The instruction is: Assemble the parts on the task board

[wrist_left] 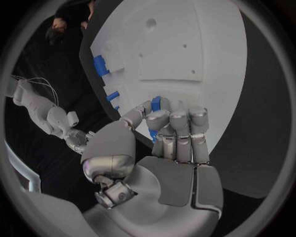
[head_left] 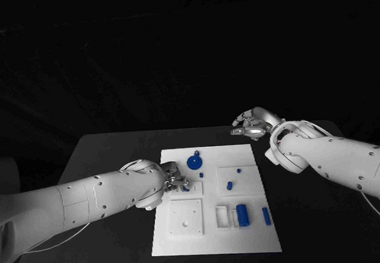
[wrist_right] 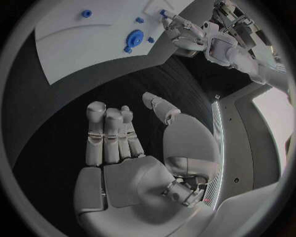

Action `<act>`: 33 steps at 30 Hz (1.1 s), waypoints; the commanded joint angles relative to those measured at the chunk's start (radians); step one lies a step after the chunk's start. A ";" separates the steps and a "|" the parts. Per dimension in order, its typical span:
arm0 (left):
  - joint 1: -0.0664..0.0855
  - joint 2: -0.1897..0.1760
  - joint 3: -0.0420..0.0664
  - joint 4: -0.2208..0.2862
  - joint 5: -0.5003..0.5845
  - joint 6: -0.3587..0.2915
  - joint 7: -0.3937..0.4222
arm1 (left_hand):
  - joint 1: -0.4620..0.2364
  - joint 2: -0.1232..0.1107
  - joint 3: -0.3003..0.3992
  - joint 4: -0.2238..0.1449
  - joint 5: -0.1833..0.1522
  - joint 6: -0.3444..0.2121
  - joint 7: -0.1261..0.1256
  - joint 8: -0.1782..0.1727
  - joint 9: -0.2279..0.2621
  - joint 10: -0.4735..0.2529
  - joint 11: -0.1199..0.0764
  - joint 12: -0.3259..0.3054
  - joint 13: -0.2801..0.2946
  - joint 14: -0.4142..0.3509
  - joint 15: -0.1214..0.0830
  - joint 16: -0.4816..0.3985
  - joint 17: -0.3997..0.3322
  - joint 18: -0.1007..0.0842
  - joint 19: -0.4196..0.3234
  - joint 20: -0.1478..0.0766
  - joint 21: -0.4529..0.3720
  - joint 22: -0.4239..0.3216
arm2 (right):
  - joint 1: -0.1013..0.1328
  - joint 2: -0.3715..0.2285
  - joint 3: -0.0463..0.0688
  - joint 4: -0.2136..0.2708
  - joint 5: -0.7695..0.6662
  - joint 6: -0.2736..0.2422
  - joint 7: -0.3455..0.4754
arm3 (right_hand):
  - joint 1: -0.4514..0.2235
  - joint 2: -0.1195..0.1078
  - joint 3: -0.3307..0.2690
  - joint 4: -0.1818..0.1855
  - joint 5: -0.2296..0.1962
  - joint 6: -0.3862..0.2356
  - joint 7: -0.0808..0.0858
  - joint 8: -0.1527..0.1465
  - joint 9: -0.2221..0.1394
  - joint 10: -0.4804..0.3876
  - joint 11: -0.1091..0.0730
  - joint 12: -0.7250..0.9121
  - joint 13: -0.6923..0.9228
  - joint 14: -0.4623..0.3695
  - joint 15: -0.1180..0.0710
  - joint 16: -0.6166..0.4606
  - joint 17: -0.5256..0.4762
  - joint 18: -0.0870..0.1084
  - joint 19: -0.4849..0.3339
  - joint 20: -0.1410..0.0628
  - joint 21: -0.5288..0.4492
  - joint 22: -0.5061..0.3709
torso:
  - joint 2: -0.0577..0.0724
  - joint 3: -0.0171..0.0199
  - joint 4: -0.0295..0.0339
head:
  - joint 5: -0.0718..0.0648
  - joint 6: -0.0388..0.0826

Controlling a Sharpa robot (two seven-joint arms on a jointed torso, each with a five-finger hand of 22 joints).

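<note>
Task board point(head_left: 216, 238), the white plate, lies mid-table with blue parts spread over it, so assembly looks partly done at best. Left hand point(head_left: 174, 179) sits over the board's left side, fingers curled, and the left wrist view shows a small blue piece point(wrist_left: 155, 103) pinched at its fingertips point(wrist_left: 159, 116) just above the white surface; I judge it is being placed or fitted, not yet let go. Round blue disc point(head_left: 195, 162) lies on the board's far part, a small blue peg point(head_left: 195, 151) just beyond it. Two small blue bits point(head_left: 230, 185) sit in the right middle panel. At the near right a blue cylinder point(head_left: 243, 213) and a blue bar point(head_left: 266, 216) rest by the slots; whether seated or loose, cannot tell. Square white block point(head_left: 185, 217) at near left shows open holes, so pegs probably remain to go in. Right hand point(head_left: 251, 124) hangs off the board over the table's far right part, fingers loosely spread, holding nothing. Most parts seem left to fit.
</note>
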 commanded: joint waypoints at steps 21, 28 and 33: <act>-0.003 -0.004 0.001 0.001 -0.007 -0.027 0.013 | 0.001 0.008 0.010 0.001 -0.003 0.140 -0.101 0.058 0.092 -0.024 -0.024 0.006 -0.008 0.020 -0.026 0.003 -0.001 0.005 -0.008 -0.106 0.004 0.017 | 0.000 0.003 0.000 0.000 -0.004 0.012 0.005 | 0.000 0.005 -0.004 0.002 0.008 -0.004 0.015 0.006 0.002 -0.007 -0.003 0.007 -0.003 -0.002 -0.004 0.003 -0.001 0.069 0.003 -0.003 -0.006 0.005 | 0.000 -0.0001 0.0001 | -0.001 0.001; -0.004 -0.004 0.001 0.001 -0.004 -0.033 0.015 | 0.000 0.010 0.010 0.002 -0.008 0.138 -0.101 0.057 0.091 -0.025 -0.023 0.007 -0.011 0.019 -0.026 0.003 -0.002 0.005 -0.009 -0.106 0.005 0.017 | 0.000 0.004 0.000 -0.001 -0.004 0.008 0.009 | 0.002 0.009 -0.004 0.000 0.007 -0.001 0.014 0.008 0.004 -0.006 -0.004 0.009 -0.005 0.000 -0.005 0.004 -0.001 0.069 0.004 -0.003 -0.006 0.007 | -0.001 0.0001 -0.0006 | -0.002 0.002; -0.004 -0.005 0.001 0.002 -0.003 -0.043 0.017 | 0.000 0.010 0.010 0.002 -0.011 0.137 -0.100 0.057 0.090 -0.025 -0.023 0.007 -0.012 0.019 -0.026 0.002 -0.003 0.005 -0.009 -0.106 0.005 0.016 | 0.000 0.004 0.000 -0.001 -0.003 0.009 0.008 | 0.003 0.009 -0.004 -0.002 0.007 0.000 0.013 0.008 0.004 -0.006 -0.004 0.010 -0.006 0.000 -0.006 0.004 -0.001 0.069 0.005 -0.004 -0.006 0.007 | 0.000 0.0003 -0.0005 | -0.002 0.002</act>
